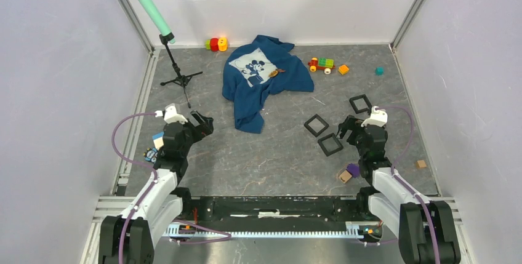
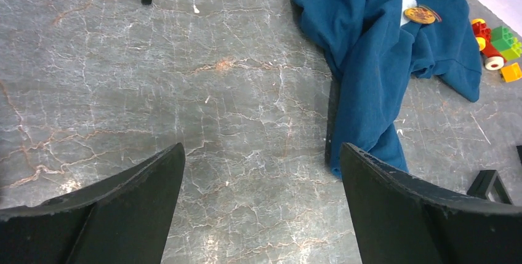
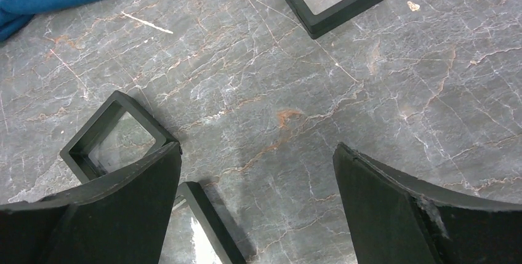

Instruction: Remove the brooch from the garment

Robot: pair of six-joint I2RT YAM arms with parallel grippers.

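a: where is the brooch?
b: the brooch (image 2: 421, 14) is a small amber oval on the garment (image 1: 265, 76), a dark blue t-shirt lying crumpled at the far middle of the table (image 1: 258, 159). it sits at the right edge of the shirt's white mouse print.
a: which view shows it best?
b: the left wrist view, where it is a clear oval on the cloth. from above it is only a tiny brown speck. the right wrist view misses it and catches just a corner of blue cloth.
a: and the grippers?
b: the left gripper (image 2: 261, 153) is on the near left of the garment's lower hem, its fingers spread wide over bare stone, holding nothing. the right gripper (image 3: 257, 150) is on the near right of the garment, also spread and empty, beside three black square frames (image 1: 316, 125). only its own view shows two frames partly hidden behind its left finger.
a: is there room to move?
b: bare table lies between the left gripper and the garment. a tripod stand (image 1: 178, 76) is left of the garment and a toy car (image 1: 321, 64) just right of it. the back wall is right behind the garment.
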